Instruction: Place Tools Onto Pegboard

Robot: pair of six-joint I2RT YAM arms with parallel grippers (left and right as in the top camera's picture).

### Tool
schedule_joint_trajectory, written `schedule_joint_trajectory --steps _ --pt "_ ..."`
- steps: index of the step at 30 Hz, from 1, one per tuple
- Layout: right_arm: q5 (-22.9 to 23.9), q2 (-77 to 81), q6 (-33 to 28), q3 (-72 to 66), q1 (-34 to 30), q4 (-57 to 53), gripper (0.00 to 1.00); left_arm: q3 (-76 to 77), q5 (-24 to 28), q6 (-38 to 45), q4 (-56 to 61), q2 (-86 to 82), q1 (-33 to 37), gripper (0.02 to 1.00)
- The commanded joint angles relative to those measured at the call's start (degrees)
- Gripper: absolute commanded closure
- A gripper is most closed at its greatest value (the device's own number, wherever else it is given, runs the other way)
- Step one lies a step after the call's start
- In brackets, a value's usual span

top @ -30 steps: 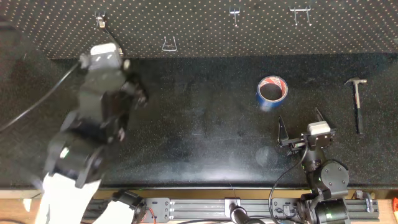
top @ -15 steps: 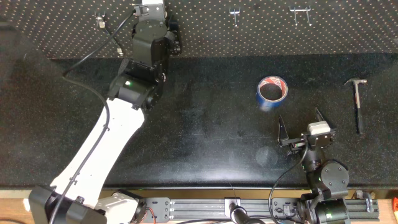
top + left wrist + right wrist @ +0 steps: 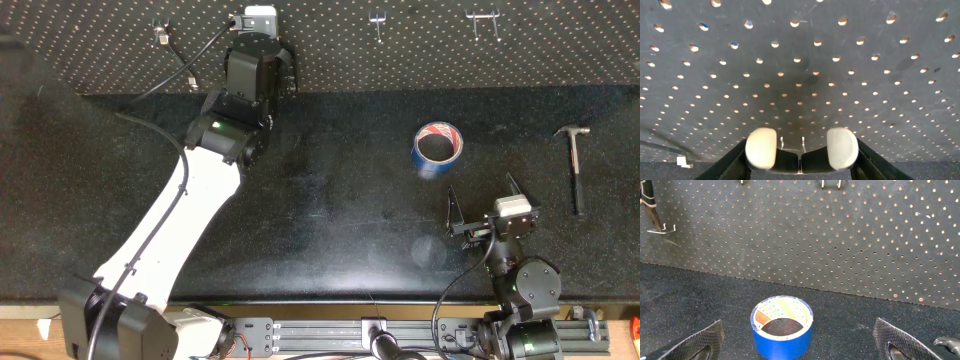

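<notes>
My left gripper is up against the pegboard, closed on a tool's black-and-white handles. Their white ends stand either side of a small wire hook. A blue tape roll stands on the black table, and a hammer lies at the far right. My right gripper hovers low near the front, open and empty, facing the tape roll. The hammer's head shows beside one right finger.
Metal hooks hang on the pegboard: one at the left by a cable, two more towards the right. The black tabletop lies open between the arms.
The left arm swung from the table's left side up to the pegboard, then shifted slightly right onto the wire hook. The right arm, tape and hammer kept still.
</notes>
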Motion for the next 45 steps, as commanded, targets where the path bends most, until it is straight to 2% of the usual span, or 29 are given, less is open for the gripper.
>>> schedule_joint_trajectory --steps 1,8,9,10,11,12,15,19,21,22,23,24,25,26,30,32,33,35,37,45 --pt "-0.1 -0.4 -0.8 -0.2 -0.2 -0.2 0.025 1.1 -1.7 0.7 0.1 1.3 1.2 0.991" --pt "-0.1 -0.4 -0.8 -0.2 -0.2 -0.2 0.025 1.1 -1.7 0.7 3.3 6.5 1.8 0.967" --pt "-0.1 -0.4 -0.8 -0.2 -0.2 -0.2 0.027 1.1 -1.7 0.7 2.6 6.7 2.3 0.858" --pt "-0.1 -0.4 -0.8 -0.2 -0.2 -0.2 0.025 1.1 -1.7 0.7 -0.5 6.8 2.9 0.408" --pt "-0.1 -0.4 -0.8 -0.2 -0.2 -0.2 0.025 1.0 -1.5 0.7 -1.5 6.8 3.1 0.178" --pt "-0.1 -0.4 -0.8 -0.2 -0.2 -0.2 0.029 0.8 -0.8 0.6 -1.4 6.8 3.1 0.020" --pt "-0.1 -0.4 -0.8 -0.2 -0.2 -0.2 0.025 0.6 6.8 0.5 -1.3 6.3 3.0 0.023" --pt "-0.1 -0.4 -0.8 -0.2 -0.2 -0.2 0.025 -2.2 7.3 0.7 -1.8 -4.5 5.2 0.023" --pt "-0.1 -0.4 -0.8 -0.2 -0.2 -0.2 0.025 -12.5 7.3 0.6 -8.9 -23.3 11.0 0.023" --pt "-0.1 -0.4 -0.8 -0.2 -0.2 -0.2 0.025 -19.5 9.2 0.4 -15.1 -35.1 14.8 0.023" --pt "-0.1 -0.4 -0.8 -0.2 -0.2 -0.2 0.025 -28.6 13.2 0.4 -19.4 -47.3 19.2 0.023" --pt "-0.1 -0.4 -0.8 -0.2 -0.2 -0.2 0.025 -40.3 19.2 0.4 -20.3 -61.8 23.1 0.023" --pt "-0.1 -0.4 -0.8 -0.2 -0.2 -0.2 0.025 -47.3 23.7 0.4 -18.2 -69.3 23.9 0.023" --pt "-0.1 -0.4 -0.8 -0.2 -0.2 -0.2 0.025 -50.8 24.9 0.5 -14.9 -72.6 23.7 0.023" --pt "-0.1 -0.4 -0.8 -0.2 -0.2 -0.2 0.025 -61.1 24.3 1.6 -2.7 -80.4 23.6 0.023" --pt "-0.1 -0.4 -0.8 -0.2 -0.2 -0.2 0.025 -68.3 26.6 7.5 4.2 -86.8 23.3 0.023" --pt "-0.1 -0.4 -0.8 -0.2 -0.2 -0.2 0.025 -68.3 24.3 12.7 4.2 -87.9 22.1 0.023" --pt "-0.1 -0.4 -0.8 -0.2 -0.2 -0.2 0.025 -68.3 21.0 12.7 3.9 -87.9 18.0 0.023" --pt "-0.1 -0.4 -0.8 -0.2 -0.2 -0.2 0.025 -68.3 21.1 12.7 4.0 -87.9 14.9 0.023" --pt "-0.1 -0.4 -0.8 -0.2 -0.2 -0.2 0.025 -68.3 21.1 12.7 4.0 -87.9 14.6 0.020"
